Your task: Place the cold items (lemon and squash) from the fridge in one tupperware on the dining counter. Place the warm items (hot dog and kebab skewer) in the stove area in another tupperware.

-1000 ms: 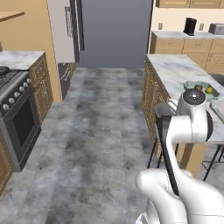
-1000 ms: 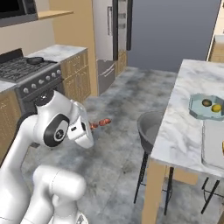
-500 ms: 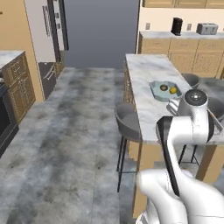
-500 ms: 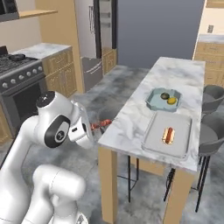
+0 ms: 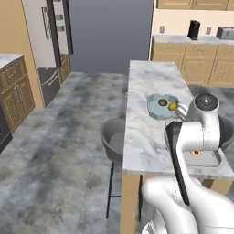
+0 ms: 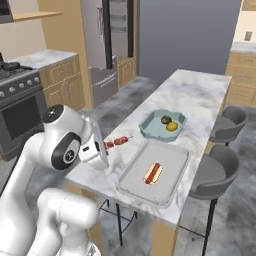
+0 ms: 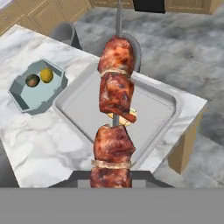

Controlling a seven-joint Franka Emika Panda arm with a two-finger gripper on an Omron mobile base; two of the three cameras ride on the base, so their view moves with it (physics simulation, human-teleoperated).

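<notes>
Status: three of four items are in place, as judged from the present layout. The lemon [image 6: 172, 126] and the squash [image 6: 165, 120] lie together in the blue-green tupperware [image 6: 150, 130] at mid-length of the desk [image 6: 195, 95]. The hot dog [image 6: 152, 172] lies in the grey tupperware [image 6: 135, 175], which sits at the near end of the desk, just beside the blue-green one.

Remaining: the kebab skewer [image 7: 113, 127] is not yet deposited. The hand [image 6: 102, 150] is clamped on the lower end of the skewer and holds it in the air over the near corner of the desk, beside the grey tupperware. In the hand view the skewer points out across that tupperware. The outstanding step is to lower the skewer in beside the hot dog and release it.

Visibility limits: the fingertips are covered by the meat in the hand view. In the left base view the arm screens most of the grey tupperware. In the hand view the skewer covers most of the hot dog.
</notes>
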